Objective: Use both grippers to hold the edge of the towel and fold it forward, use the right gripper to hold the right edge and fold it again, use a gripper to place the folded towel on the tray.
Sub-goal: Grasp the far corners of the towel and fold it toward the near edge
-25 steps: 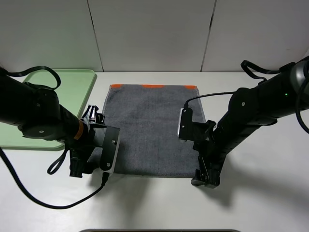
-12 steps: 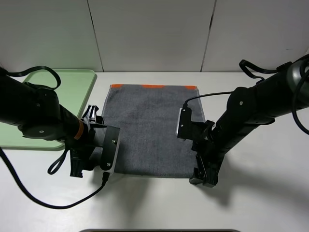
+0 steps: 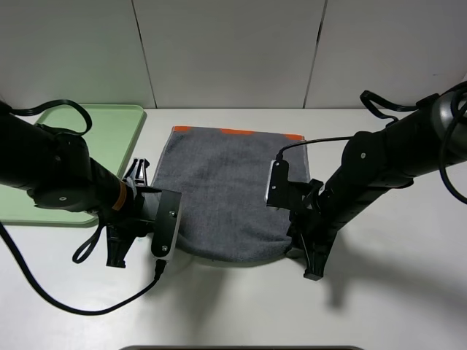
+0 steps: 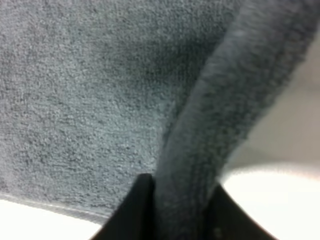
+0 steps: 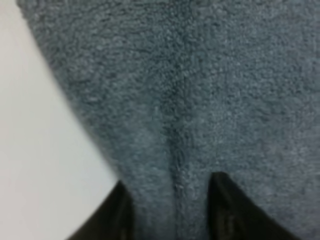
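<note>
Left and right jaws pinching towel (image 3: 226, 189) near corners, near edge now lifted, sagging between them

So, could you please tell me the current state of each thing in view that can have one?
Dark grey terry cloth towel: spread out, near edge raised off the white table, orange-striped far end lying flat.
Pale green plastic rectangular tray: flat on the table, no towel on it.
Left gripper: shut on the towel's near edge.
Right gripper: shut on the towel's near edge.
</note>
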Motion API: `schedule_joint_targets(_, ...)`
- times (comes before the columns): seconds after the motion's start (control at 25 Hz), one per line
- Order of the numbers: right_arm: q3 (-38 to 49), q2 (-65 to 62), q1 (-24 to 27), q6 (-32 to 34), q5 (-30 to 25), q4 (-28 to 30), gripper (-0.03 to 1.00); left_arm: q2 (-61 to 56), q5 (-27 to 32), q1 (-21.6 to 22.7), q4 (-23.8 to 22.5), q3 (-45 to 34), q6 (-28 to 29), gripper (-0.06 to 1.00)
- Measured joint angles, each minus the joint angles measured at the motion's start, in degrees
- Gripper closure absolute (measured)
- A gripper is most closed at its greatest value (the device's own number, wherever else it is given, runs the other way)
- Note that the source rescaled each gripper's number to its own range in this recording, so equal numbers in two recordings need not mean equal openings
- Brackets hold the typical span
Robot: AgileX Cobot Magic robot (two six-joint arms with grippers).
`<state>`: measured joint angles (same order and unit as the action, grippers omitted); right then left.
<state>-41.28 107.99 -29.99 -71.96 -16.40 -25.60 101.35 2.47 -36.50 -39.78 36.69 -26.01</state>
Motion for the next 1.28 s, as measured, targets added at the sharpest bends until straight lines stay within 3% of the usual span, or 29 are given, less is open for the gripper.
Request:
schedule_joint_targets(0.16, -0.2, 0.0, 0.0, 0.0, 0.3, 0.4, 0.97, 0.0, -0.2, 0.0, 0.0, 0.0, 0.0, 0.93)
schedule_joint_targets(0.56, 0.0, -1.6, 0.0, 0.1, -0.8, 1.1, 0.97, 0.0, -0.2, 0.0, 0.0, 0.0, 1.1, 0.94)
schedule_joint_targets(0.96, 0.7, -8.6, 0.0, 6.0, -5.9, 4.5, 0.97, -2.9, 1.8, -0.6, 0.0, 0.0, 1.4, 0.94)
schedule_joint_targets(1.28, 0.8, -11.6, 0.0, 11.4, -8.2, 8.9, 0.97, -10.3, 7.2, -4.0, 0.0, 0.0, 5.8, 0.94)
